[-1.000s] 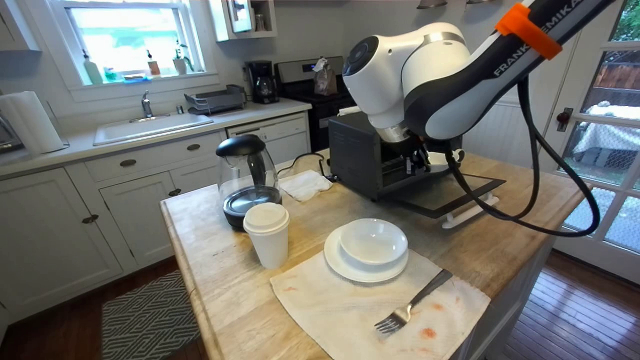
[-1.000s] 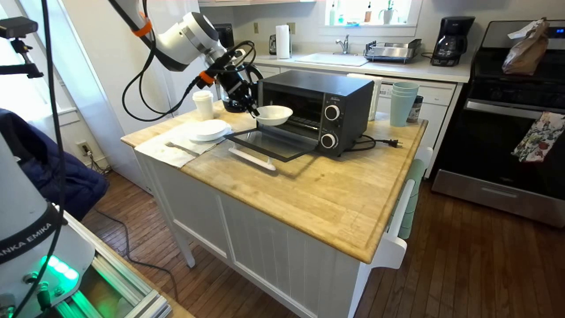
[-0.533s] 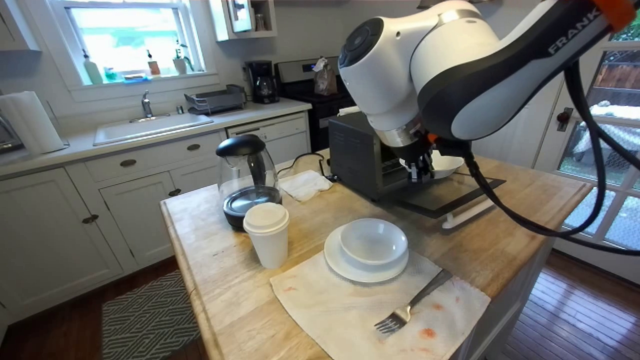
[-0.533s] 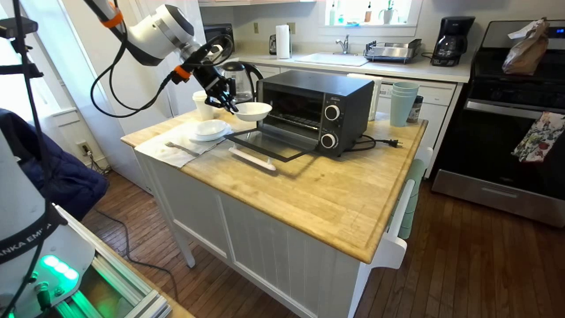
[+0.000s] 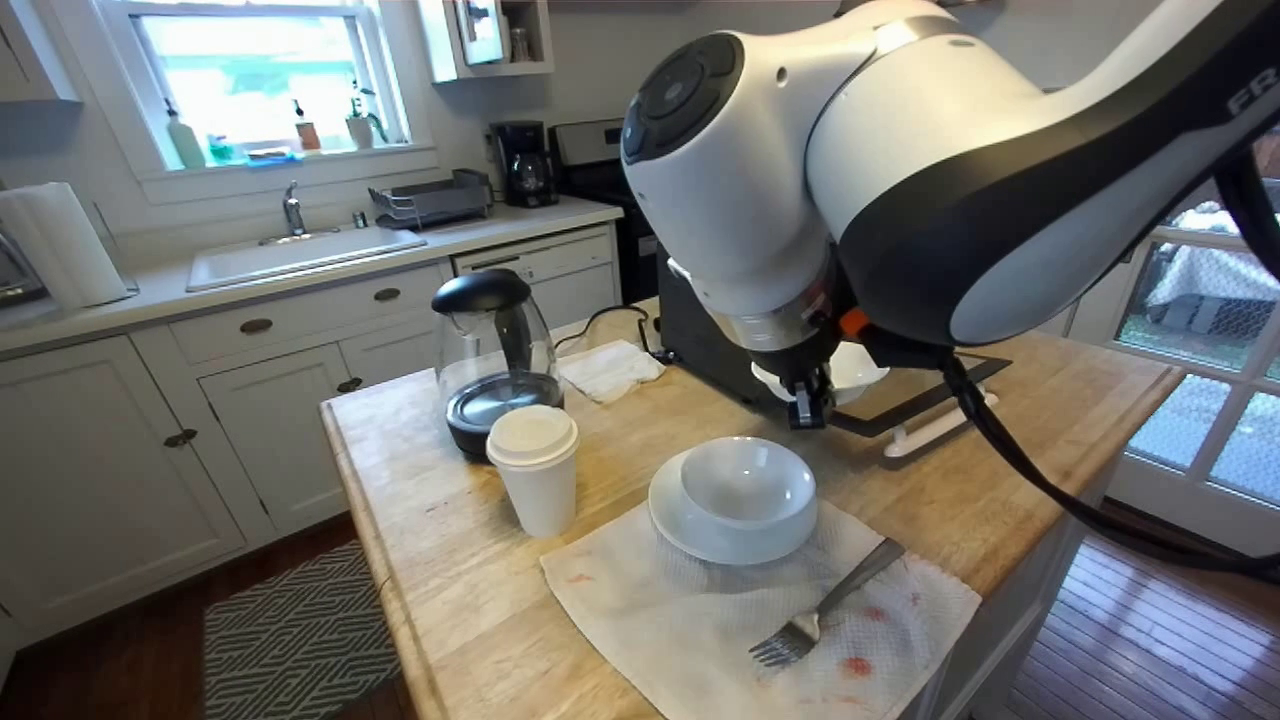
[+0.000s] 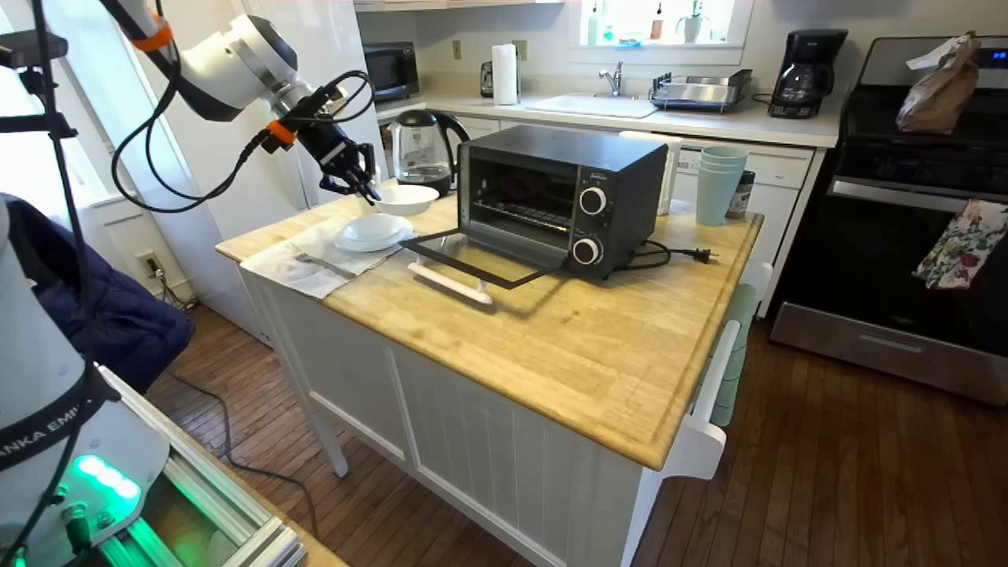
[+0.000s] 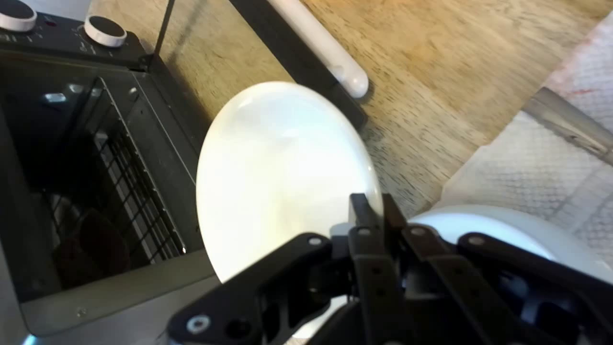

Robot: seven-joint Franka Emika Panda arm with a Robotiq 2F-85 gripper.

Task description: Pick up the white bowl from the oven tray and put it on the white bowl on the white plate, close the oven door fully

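My gripper (image 7: 376, 211) is shut on the rim of a white bowl (image 7: 282, 177). The bowl hangs tilted in the wrist view, in front of the oven opening. In both exterior views the held bowl (image 5: 862, 372) (image 6: 409, 199) is in the air beside the oven door's kettle-side edge. The other white bowl (image 5: 748, 480) (image 6: 372, 228) sits on the white plate (image 5: 685, 525), lower than my gripper and apart from it. The black toaster oven (image 6: 622, 213) stands with its glass door (image 6: 488, 256) folded down. Inside it a wire rack (image 7: 139, 191) shows.
A fork (image 5: 830, 605) and the plate rest on a paper towel (image 5: 640, 600). A white cup (image 5: 535, 480) and a glass kettle (image 5: 500, 370) stand near the plate. The door's white handle (image 6: 449, 283) sticks out over the table. Teal cups (image 6: 718, 185) stand behind the oven.
My gripper has carried the held bowl out from the oven opening, past the open door, toward the plate. The plate, its bowl and the oven door have not moved.
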